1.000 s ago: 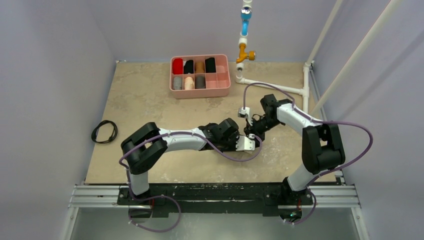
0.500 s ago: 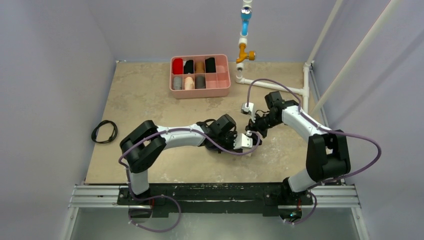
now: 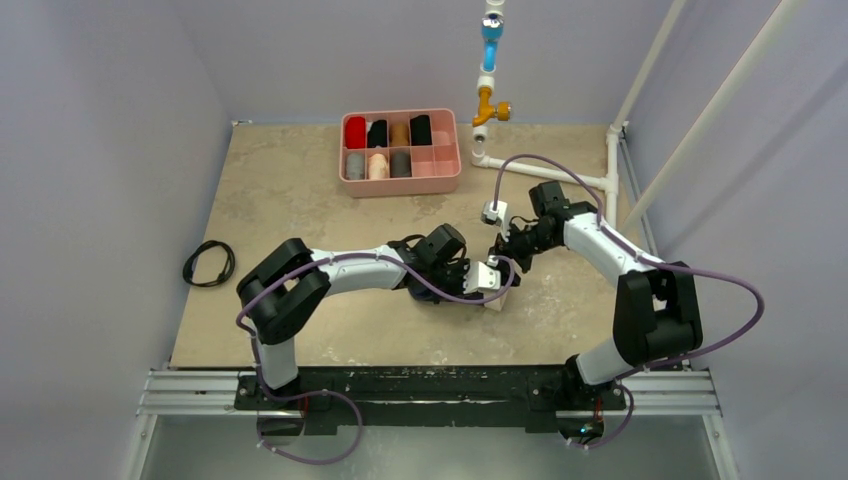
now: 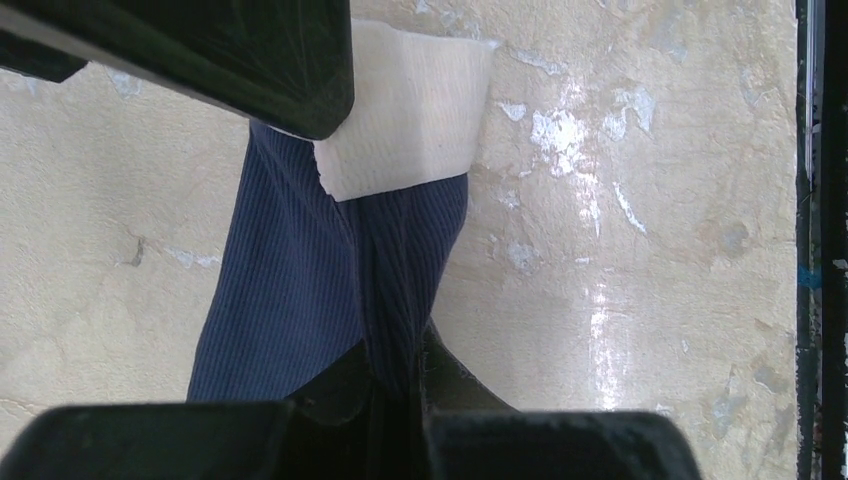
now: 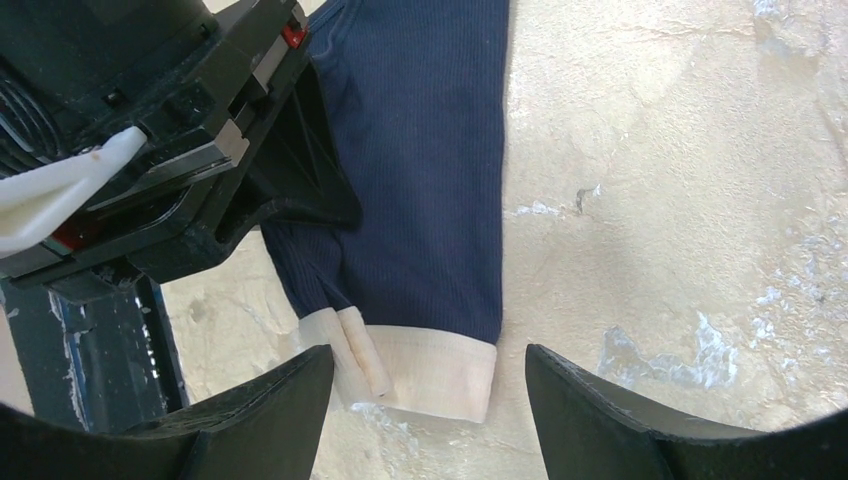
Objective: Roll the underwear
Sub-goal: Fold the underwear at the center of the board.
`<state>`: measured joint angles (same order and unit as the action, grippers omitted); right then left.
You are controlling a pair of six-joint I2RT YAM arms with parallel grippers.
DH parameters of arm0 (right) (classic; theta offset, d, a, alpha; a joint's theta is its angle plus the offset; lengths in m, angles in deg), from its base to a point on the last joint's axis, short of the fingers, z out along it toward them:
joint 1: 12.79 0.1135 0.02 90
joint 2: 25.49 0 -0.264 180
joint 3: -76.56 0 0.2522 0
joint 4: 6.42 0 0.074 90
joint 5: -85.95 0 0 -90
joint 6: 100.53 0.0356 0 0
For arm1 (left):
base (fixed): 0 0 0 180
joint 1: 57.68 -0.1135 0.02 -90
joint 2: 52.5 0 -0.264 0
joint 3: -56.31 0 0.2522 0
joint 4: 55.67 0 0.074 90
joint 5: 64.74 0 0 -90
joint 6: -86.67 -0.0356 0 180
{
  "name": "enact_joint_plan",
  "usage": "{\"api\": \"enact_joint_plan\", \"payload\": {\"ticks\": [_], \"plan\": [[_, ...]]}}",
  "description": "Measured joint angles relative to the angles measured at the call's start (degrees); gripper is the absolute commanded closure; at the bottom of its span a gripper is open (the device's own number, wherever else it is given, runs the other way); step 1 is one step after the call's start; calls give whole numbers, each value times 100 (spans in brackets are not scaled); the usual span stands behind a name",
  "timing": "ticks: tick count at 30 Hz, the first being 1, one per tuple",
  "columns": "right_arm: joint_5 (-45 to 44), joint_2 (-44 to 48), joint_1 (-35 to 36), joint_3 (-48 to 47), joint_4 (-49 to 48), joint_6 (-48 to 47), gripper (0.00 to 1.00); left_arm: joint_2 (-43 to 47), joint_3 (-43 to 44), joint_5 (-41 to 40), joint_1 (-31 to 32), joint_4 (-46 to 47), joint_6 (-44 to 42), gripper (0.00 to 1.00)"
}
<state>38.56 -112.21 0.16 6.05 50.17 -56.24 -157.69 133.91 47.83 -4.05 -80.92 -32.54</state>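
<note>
Underwear (image 5: 420, 180): one navy piece

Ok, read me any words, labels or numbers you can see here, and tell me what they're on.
None can be read.
The underwear and its cream band carry no print or tag text in either wrist view.
The pink tray shows no label, and anything finer is too small to tell from the top view.

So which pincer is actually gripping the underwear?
The left pincer: it is shut on a fold of the navy underwear, while the right pincer stands open above it.
</note>
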Motion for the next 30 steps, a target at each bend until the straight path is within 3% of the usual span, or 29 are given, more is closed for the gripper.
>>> {"api": "enact_joint_plan", "payload": {"ticks": [17,30], "plan": [[136,179,-157,-146,448,-435,27,-46,142,321,24,181,83,100],[-4,264,-664,-286,662,-914,30,-411,579,306,68,431,267,100]]}}
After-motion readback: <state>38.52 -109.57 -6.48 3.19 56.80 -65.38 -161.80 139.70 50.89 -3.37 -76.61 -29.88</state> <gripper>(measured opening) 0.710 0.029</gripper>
